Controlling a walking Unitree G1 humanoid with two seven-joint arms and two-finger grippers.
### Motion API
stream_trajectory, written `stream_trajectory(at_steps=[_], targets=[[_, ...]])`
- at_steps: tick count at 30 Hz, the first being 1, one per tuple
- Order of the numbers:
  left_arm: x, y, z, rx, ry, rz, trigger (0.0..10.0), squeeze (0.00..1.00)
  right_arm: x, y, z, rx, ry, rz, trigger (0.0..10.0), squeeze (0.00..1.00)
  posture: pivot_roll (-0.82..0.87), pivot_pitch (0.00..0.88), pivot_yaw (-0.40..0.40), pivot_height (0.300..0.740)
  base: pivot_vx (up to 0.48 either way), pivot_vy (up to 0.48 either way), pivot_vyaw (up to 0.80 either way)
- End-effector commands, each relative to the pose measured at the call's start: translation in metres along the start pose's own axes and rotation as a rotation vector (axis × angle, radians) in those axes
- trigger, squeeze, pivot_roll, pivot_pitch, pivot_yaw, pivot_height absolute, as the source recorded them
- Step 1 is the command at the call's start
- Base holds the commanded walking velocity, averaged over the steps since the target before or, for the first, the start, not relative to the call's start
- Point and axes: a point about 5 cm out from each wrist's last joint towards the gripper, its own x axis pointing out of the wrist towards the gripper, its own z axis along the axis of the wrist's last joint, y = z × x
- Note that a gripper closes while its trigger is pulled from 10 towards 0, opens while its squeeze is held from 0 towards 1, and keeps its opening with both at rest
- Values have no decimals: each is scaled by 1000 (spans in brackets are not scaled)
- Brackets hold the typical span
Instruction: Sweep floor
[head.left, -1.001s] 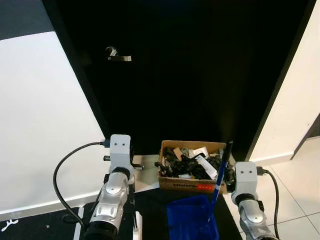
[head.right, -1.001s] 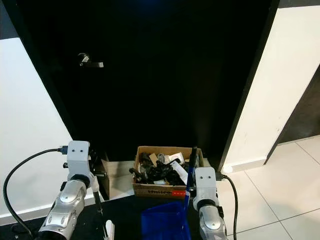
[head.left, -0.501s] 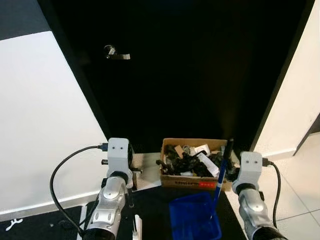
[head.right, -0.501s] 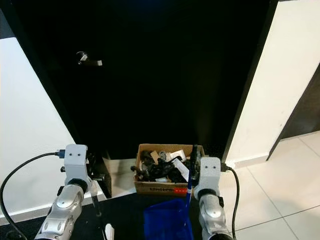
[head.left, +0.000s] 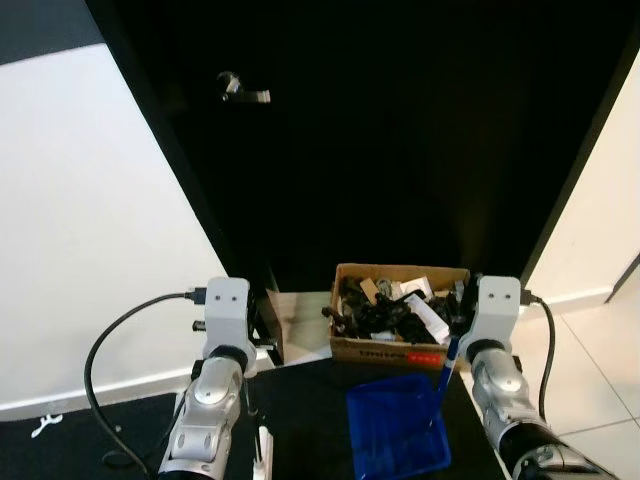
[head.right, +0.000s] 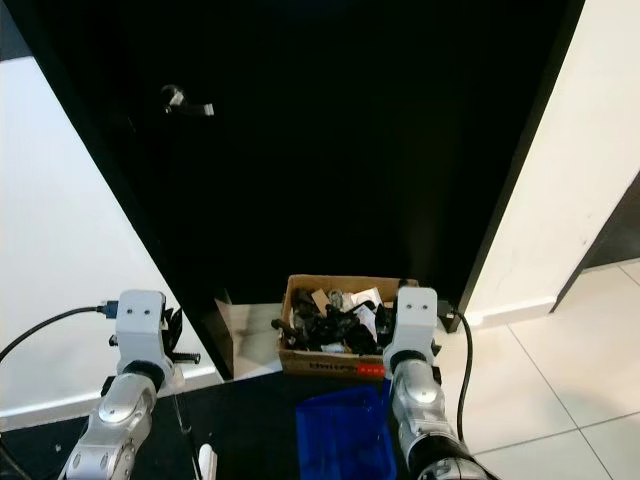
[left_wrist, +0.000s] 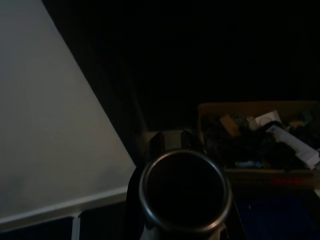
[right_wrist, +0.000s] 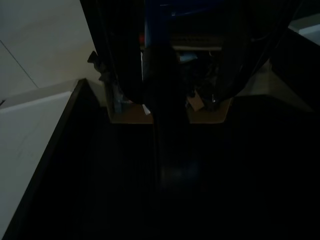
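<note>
Both arms are raised in front of a black door (head.left: 400, 130), its lever handle (head.left: 243, 92) high up on the robot's left. The right gripper (head.left: 458, 325) holds the blue handle (head.left: 446, 368) of the blue dustpan (head.left: 398, 430), and the right wrist view shows the dark fingers (right_wrist: 120, 55) clamped on either side of that shaft. The dustpan sits on the dark floor mat (head.left: 300, 400), below and just behind the right fingers, its front edge close to the cardboard box (head.left: 390, 345).

That box, packed with black odds and ends, stands just ahead of the right fingers, against the foot of the door. White wall (head.left: 90, 220) runs down on the left, its skirting board (head.left: 90, 395) meeting the mat's edge. The left gripper (head.left: 245, 335) is up beside that wall; whether its fingers are apart or together, I cannot tell. The left wrist view is dim, with a round dark tube end (left_wrist: 182, 190) in front of the lens. Pale floor tiles (head.right: 560, 400) open out to the right of the right fingers, and a door frame edge (head.right: 510, 200) slants down there.
</note>
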Motion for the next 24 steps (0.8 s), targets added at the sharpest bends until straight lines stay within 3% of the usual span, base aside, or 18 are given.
stream_trajectory(at_steps=[1, 7, 15, 16, 17, 18, 19, 24], targets=[[-2, 8, 4, 42, -8, 20, 10000, 0, -1, 3, -6, -1, 44, 6, 10000, 0, 106, 136, 122, 740, 0, 0, 0], [-7, 16, 5, 47, -1, 46, 10000, 0, 8, 4, 3, -19, 59, 9, 10000, 0, 127, 139, 114, 740, 0, 0, 0], [-6, 13, 8, 42, -5, 43, 10000, 0, 8, 1, 0, -34, 84, 1, 10000, 0, 127, 136, 111, 740, 0, 0, 0], [-5, 12, 8, 41, -4, 41, 10000, 0, 8, 0, 0, -30, 82, -5, 4863, 0, 124, 133, 113, 740, 0, 0, 0], [-4, 12, 8, 41, -4, 40, 10000, 0, 8, -1, 0, -27, 81, -10, 3529, 0, 125, 131, 114, 740, 0, 0, 0], [-4, 12, 9, 41, -4, 39, 10000, 0, 8, -2, 1, -24, 79, -13, 1176, 0, 126, 130, 115, 740, 0, 0, 0], [-4, 12, 9, 42, -4, 38, 10000, 0, 8, -3, 2, -20, 77, -15, 0, 0, 127, 128, 115, 740, 0, 0, 0], [-3, 13, 10, 44, -5, 39, 10000, 0, 10, -4, 4, -13, 69, -23, 0, 0, 129, 119, 115, 740, 0, 0, 0]])
